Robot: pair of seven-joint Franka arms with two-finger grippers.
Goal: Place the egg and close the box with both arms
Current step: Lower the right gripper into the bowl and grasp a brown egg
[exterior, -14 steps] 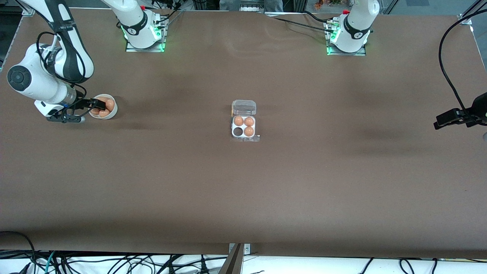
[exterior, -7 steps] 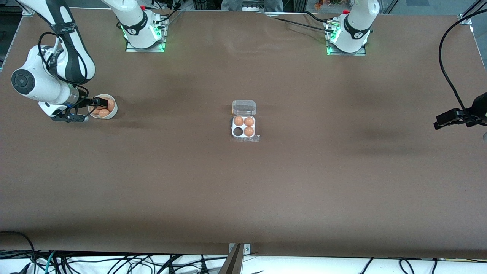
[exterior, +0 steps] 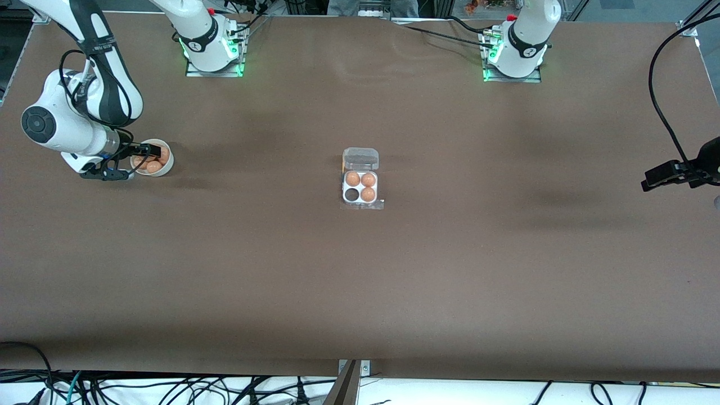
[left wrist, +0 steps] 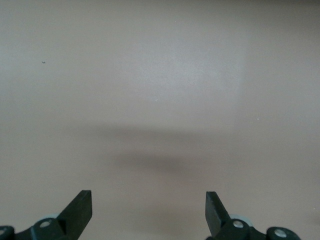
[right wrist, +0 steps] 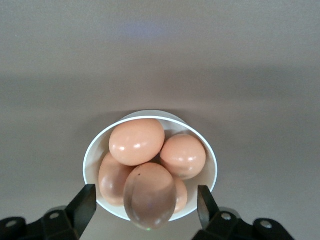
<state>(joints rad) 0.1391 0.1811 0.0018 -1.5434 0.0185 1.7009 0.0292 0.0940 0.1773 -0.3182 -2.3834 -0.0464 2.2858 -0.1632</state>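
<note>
Hand-wise, our right hand [exterior: 147,150] sits spread wide over the white bowl [exterior: 166,166] at the right arm's end of the table [exterior: 394,281], holding nothing yet. In the right wrist view its two fingers [right wrist: 84,204] stand either side of the bowl's rim, and the egg [right wrist: 150,195] we judge it is after lies between them, at the top of a heap of several like eggs; it appears to stand with its long axis roughly upright, towards the camera, though we cannot be sure of the tilt. So the egg is straight below the hand, and we judge the coming move to be a short drop and a gentle closing.

Our left hand [left wrist: 149,207] waits over bare table at the left arm's end, fingers wide apart and empty.

We see the box [exterior: 360,188] at the middle of the table, well apart from both hands, its clear lid [exterior: 360,158] thrown back towards the bases. Three cups hold eggs; the empty cup [exterior: 352,194] is the one nearer the front camera, on the right arm's side. The right arm is the one with the egg in reach
</note>
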